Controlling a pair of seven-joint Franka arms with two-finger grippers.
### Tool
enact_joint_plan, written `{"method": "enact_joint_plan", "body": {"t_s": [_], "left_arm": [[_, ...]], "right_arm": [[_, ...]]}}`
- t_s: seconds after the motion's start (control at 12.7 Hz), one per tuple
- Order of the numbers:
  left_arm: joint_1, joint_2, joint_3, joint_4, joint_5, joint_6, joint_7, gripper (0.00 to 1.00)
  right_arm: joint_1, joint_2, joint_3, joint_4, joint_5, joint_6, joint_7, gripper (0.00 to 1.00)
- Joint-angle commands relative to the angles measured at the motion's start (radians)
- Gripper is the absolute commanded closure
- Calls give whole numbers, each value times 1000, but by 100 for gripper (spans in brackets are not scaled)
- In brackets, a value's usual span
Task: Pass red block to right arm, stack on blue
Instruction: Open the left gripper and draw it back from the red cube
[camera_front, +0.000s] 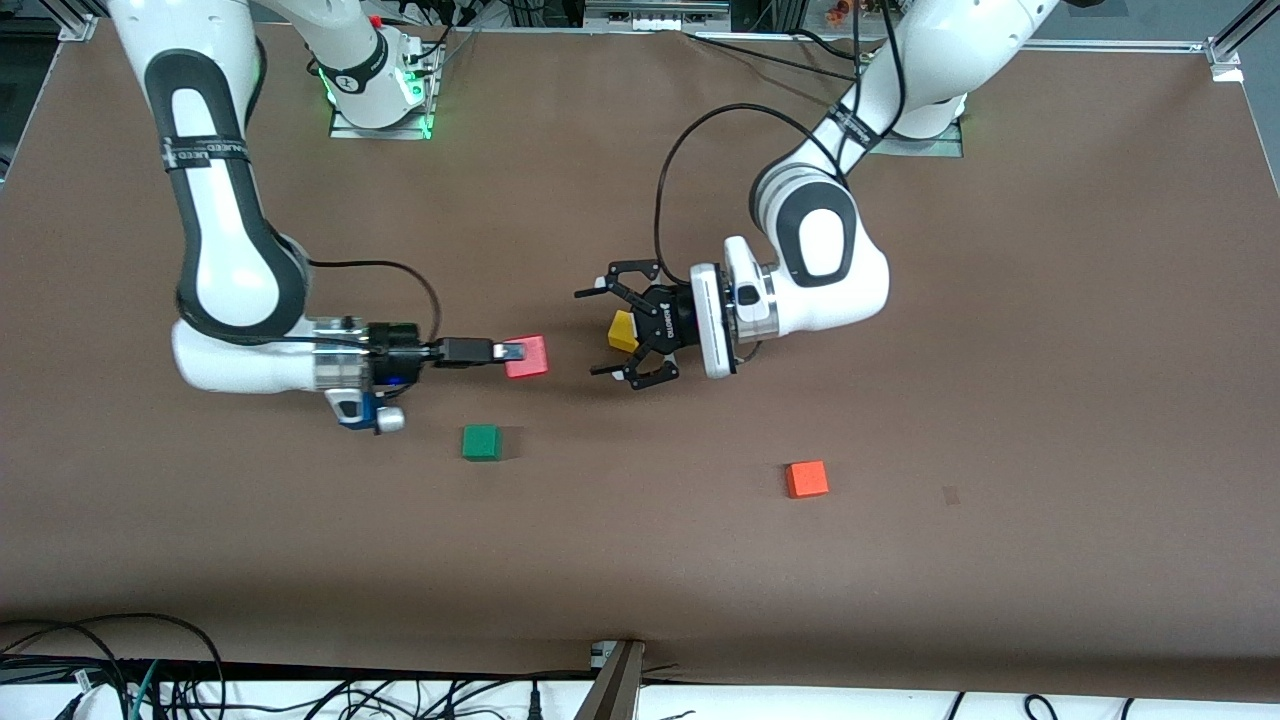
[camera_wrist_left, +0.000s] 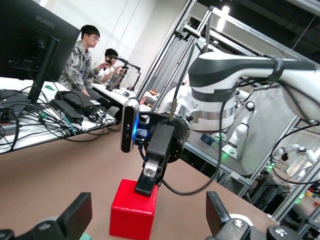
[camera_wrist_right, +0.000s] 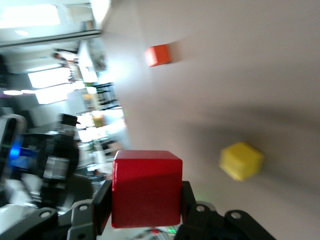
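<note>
My right gripper (camera_front: 515, 352) lies level, and its slim black fingers are shut on the red block (camera_front: 530, 357) over the middle of the table. The right wrist view shows the red block (camera_wrist_right: 146, 187) clamped between the right gripper's (camera_wrist_right: 145, 205) two pads. My left gripper (camera_front: 590, 333), the wide claw, is open and empty. It faces the red block with a small gap between them. In the left wrist view the red block (camera_wrist_left: 132, 212) sits ahead between the spread fingers of the left gripper (camera_wrist_left: 147, 220), untouched by them. The blue cube is mostly hidden beneath the right wrist camera.
A yellow cube (camera_front: 623, 331) lies on the table under the left gripper and also shows in the right wrist view (camera_wrist_right: 241, 160). A green cube (camera_front: 481, 441) lies nearer the front camera than the red block. An orange cube (camera_front: 806, 479) lies toward the left arm's end.
</note>
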Motion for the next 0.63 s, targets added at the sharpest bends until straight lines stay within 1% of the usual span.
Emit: {"method": "enact_joint_plan", "body": {"t_s": [0.0, 0.08, 0.16, 0.24, 0.39, 0.47, 0.55], "left_arm": [[82, -29, -1, -27, 158, -107, -116, 0], [105, -38, -1, -27, 221, -141, -166, 0], [142, -40, 1, -23, 290, -194, -211, 0], [174, -39, 1, -20, 356, -236, -232, 0], [246, -40, 4, -11, 491, -360, -324, 0], [286, -43, 5, -6, 572, -423, -382, 0], [326, -45, 2, 5, 647, -492, -435, 0]], "right_arm": [[0, -13, -70, 47, -209, -16, -11, 89], [0, -13, -100, 73, -337, -14, -22, 89], [-3, -11, -116, 78, -489, -2, -51, 89], [-12, -9, -123, 93, -600, 29, -65, 89], [-16, -9, -128, 92, -816, 110, -65, 89], [-16, -9, -128, 81, -896, 145, -64, 89], [-16, -11, -133, 70, -927, 161, -59, 89]]}}
